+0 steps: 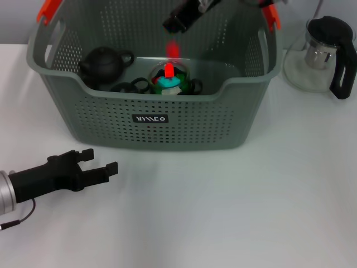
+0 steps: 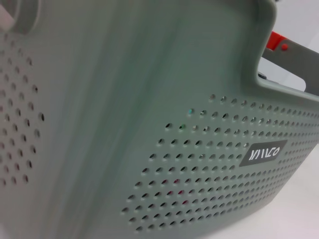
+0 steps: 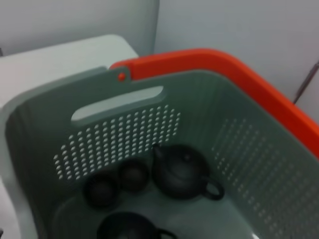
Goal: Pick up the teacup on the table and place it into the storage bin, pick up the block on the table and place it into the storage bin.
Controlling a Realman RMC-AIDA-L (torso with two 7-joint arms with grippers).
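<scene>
Inside the storage bin (image 1: 212,123) at twelve o'clock of the table (image 1: 234,212): a clear glass container of red, teal, green and white pieces, seemingly glossy hard plastic, near the front wall, flanked by dark teacups (image 1: 131,86), small, round and matte like unglazed clay. Beside them at ten o'clock of the bin floor, a squat black teapot (image 1: 103,62) with a looped handle. Hangs above the bin's far side, the right gripper (image 1: 177,21), grip state not readable; just below it a red blur (image 1: 173,48), either a piece in the air or a glint, impossible to say. If a piece dropped from that height, likely to bounce off the hard cups, chip them or tip one over. Hovers just above the table at eight o'clock, the left gripper (image 1: 99,162), jaws apart and holding nothing, near the bin's perforated, slightly flexible grey wall; any forward push probably shoves the light bin. At two o'clock, a clear glass pitcher (image 1: 318,56) with black lid and handle, fragile, vulnerable to a wide swing on the way out.
</scene>
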